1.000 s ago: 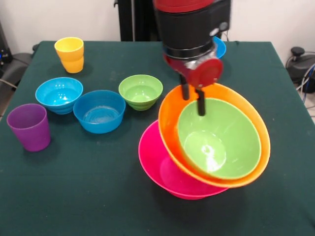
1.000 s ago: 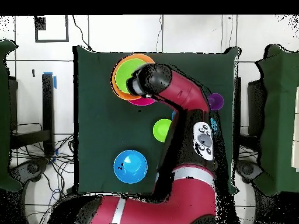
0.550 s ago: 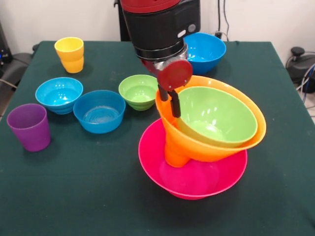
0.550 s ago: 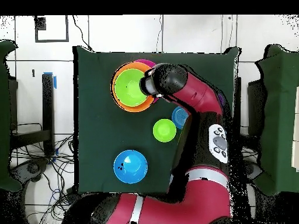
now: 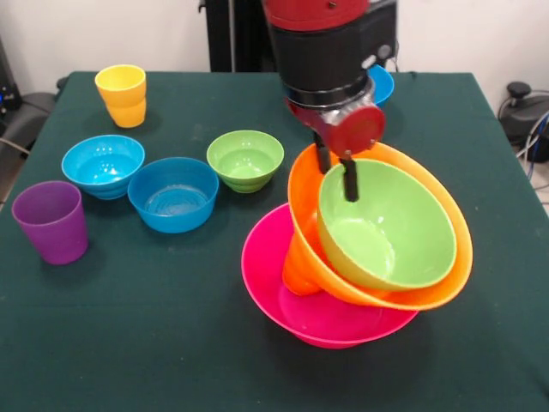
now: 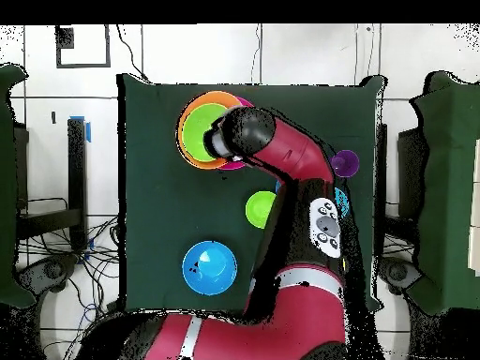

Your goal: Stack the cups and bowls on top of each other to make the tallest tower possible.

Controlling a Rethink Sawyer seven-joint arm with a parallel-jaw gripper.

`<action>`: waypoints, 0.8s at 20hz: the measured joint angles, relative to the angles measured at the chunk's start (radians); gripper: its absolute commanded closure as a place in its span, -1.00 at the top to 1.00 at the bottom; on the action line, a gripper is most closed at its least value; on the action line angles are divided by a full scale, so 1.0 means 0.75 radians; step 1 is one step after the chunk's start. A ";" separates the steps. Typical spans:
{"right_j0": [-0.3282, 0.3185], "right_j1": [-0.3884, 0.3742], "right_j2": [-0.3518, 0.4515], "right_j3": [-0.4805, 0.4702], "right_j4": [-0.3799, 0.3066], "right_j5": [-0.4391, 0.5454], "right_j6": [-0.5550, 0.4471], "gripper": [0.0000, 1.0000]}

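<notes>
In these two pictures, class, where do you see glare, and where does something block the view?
Front view: white glare spots inside the tilted green bowl and on the blue bowl. Overhead view: the red arm hides part of the tower.
</notes>
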 measured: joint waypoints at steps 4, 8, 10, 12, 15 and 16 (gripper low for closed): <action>0.039 0.025 -0.006 -0.016 0.000 0.000 0.000 1.00; 0.062 0.052 -0.010 -0.039 0.000 0.000 0.000 1.00; 0.063 0.062 -0.010 -0.047 0.000 0.000 0.000 1.00; 0.061 0.074 -0.012 -0.055 0.000 0.000 0.000 1.00; 0.059 0.091 -0.014 -0.068 0.000 0.000 0.000 1.00; 0.059 0.094 -0.015 -0.071 0.000 0.000 0.000 1.00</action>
